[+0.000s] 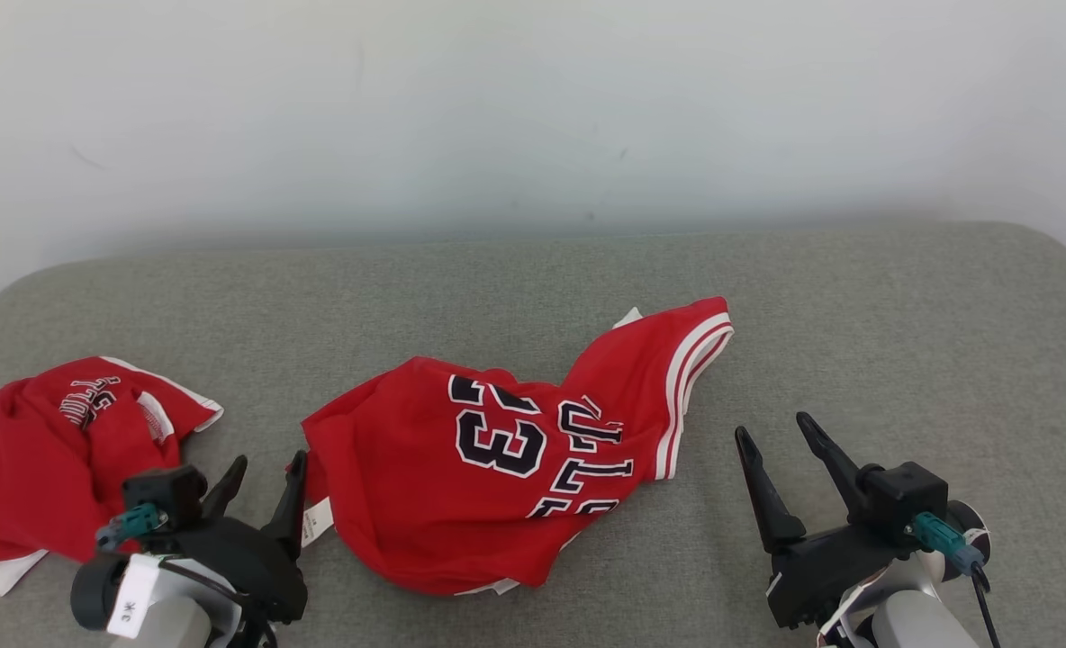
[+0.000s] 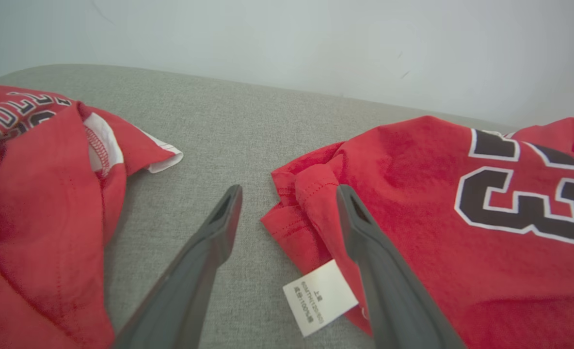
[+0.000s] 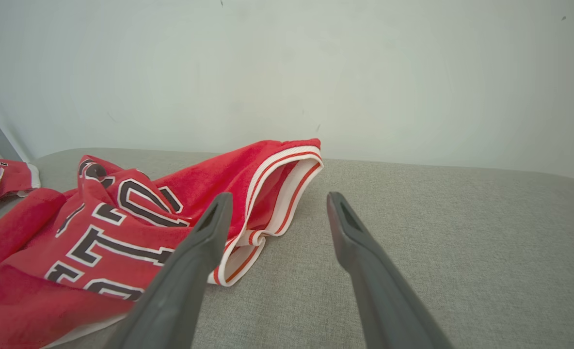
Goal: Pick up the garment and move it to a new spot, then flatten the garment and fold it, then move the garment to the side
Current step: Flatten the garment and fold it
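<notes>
A crumpled red garment (image 1: 506, 450) with black-and-white number 23 and white-striped trim lies in the middle of the grey padded surface. My left gripper (image 1: 268, 474) stands open just left of its lower left edge, nothing between its fingers. In the left wrist view the garment (image 2: 437, 218) and its white care label (image 2: 320, 296) lie by the right finger (image 2: 364, 242). My right gripper (image 1: 785, 441) is open to the right of the striped armhole, apart from it. The right wrist view shows the trim (image 3: 277, 194) beside the left finger (image 3: 204, 242).
A second red garment (image 1: 56, 450) lies bunched at the far left, near the surface's edge. A pale wall (image 1: 533, 108) rises behind the grey surface (image 1: 902, 342). Bare fabric stretches to the right of the middle garment.
</notes>
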You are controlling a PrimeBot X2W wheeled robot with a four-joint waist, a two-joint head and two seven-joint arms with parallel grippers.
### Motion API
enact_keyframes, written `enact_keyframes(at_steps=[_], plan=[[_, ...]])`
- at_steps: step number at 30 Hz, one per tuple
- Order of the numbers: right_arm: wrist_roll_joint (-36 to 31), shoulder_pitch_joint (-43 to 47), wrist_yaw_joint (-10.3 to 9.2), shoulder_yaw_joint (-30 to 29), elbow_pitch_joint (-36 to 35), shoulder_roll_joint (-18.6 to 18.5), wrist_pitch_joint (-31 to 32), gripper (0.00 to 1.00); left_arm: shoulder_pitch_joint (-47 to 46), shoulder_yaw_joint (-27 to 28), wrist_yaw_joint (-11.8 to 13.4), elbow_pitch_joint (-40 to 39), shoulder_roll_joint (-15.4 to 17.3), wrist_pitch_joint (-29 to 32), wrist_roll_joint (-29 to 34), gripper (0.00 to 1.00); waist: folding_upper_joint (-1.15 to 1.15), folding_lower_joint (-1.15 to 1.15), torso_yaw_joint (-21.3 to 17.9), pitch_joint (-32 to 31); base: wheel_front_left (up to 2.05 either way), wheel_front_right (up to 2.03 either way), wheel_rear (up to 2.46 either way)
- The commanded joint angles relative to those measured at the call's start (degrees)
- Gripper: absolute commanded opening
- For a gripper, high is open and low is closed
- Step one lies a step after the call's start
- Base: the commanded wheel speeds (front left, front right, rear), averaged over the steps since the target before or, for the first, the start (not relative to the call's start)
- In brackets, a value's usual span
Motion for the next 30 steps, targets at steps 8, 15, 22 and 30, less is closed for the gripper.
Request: enact_keyframes(at_steps=[8, 15, 22, 30], plan=[[-0.1, -1.5, -0.01, -0.1, 0.2, -0.3, 0.0, 1.0, -1.2, 1.0, -2.4, 6.0, -0.3, 0.8, -2.6, 1.0, 0.01, -0.01, -2.1, 0.8, 0.0, 0.0, 0.0], [-0.5, -1.8, 0.0, -0.1, 0.1, -0.3, 0.0, 1.0, -2.8, 1.8, -3.9, 11.2, -1.3, 0.9, -4.5, 1.0, 0.01, -0.01, -4.3, 1.5, 0.0, 0.0, 0.0], [-0.9, -2.5, 0.0, -0.2, -0.1, -0.3, 0.0, 1.0, -4.3, 1.9, -5.0, 15.7, -1.8, 0.6, -5.8, 1.0, 0.01, -0.01, -5.8, 2.1, 0.0, 0.0, 0.0], [-1.4, -2.7, 0.0, -0.5, -0.1, -0.3, 0.0, 1.0, -4.8, 1.7, -5.7, 18.3, -2.7, 0.3, -7.0, 0.23, 0.01, -0.01, -6.1, 2.2, 0.0, 0.0, 0.0]])
